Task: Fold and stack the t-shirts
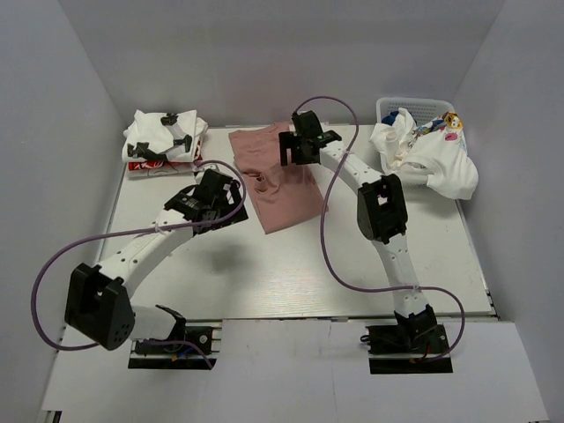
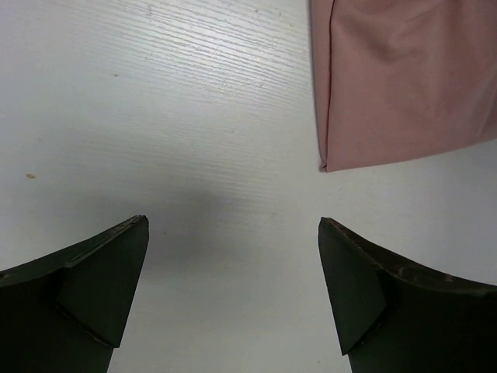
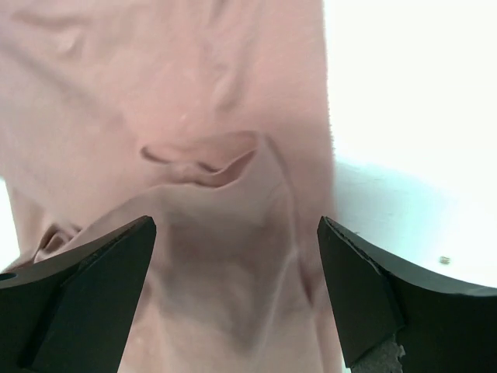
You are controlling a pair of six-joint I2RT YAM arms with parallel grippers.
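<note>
Pink t-shirt (image 3: 233,101) fills the space between the right jaws. These jaws are spread wide and hang over the shirt, and they pinch nothing. Right in the middle between them the cloth makes a small bump with a dark fold (image 3: 198,159) in it. Just past the right-hand tip the shirt ends in a straight edge, and the bare white table (image 3: 404,116) shows beyond it.

The left jaws are spread wide too, and they pinch nothing. Between them is only white table with a soft grey shadow. Ahead of them and off to their right lies one corner of the same pink shirt, flat on the table and apart from the tips.

From above, the pink shirt lies in the middle of the table, toward the far side. The right jaws are over its far part. The left jaws are just beside its left edge.

Well out past the left jaws, at the far left corner, sits a pile of white t-shirts (image 1: 163,141) with black and red prints. Well out to the right of the right jaws stands a white basket (image 1: 414,106). Crumpled white tees (image 1: 436,163) spill out of it, and a bit of blue cloth (image 1: 426,129) peeks out inside. A purple cable (image 1: 322,242) loops beside each arm.
</note>
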